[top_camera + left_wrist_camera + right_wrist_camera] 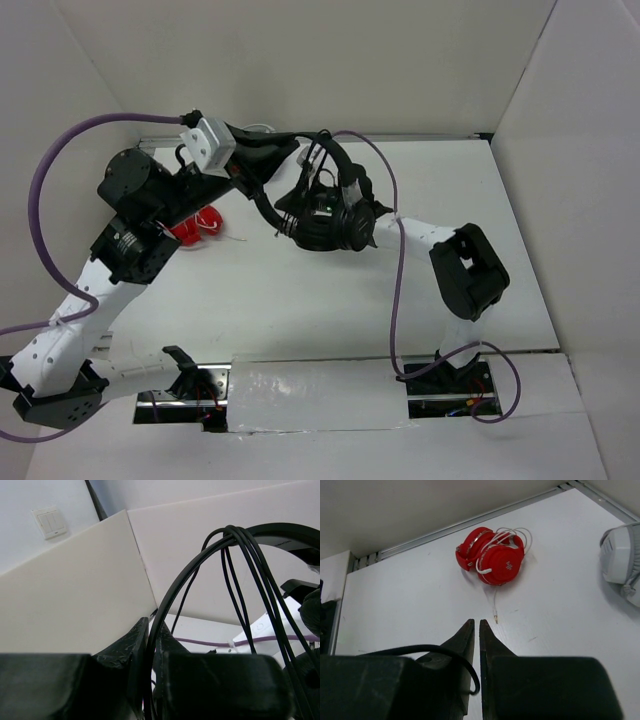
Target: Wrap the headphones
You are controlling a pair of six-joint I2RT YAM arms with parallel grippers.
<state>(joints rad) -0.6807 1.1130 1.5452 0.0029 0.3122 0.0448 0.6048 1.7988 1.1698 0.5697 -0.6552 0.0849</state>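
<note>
The black headphones hang above the table between my two grippers, headband uppermost. In the left wrist view several turns of the thin black cable run over the headband. My left gripper is shut on the headband itself. My right gripper is nearly closed, with a thin black loop of the headphones pinched deep between its fingers. In the top view its fingers are just left of the ear cups.
Red headphones with a white cable lie on the table at the left, under my left arm. White/grey headphones lie near the back wall. Walls enclose the table at the back and on both sides.
</note>
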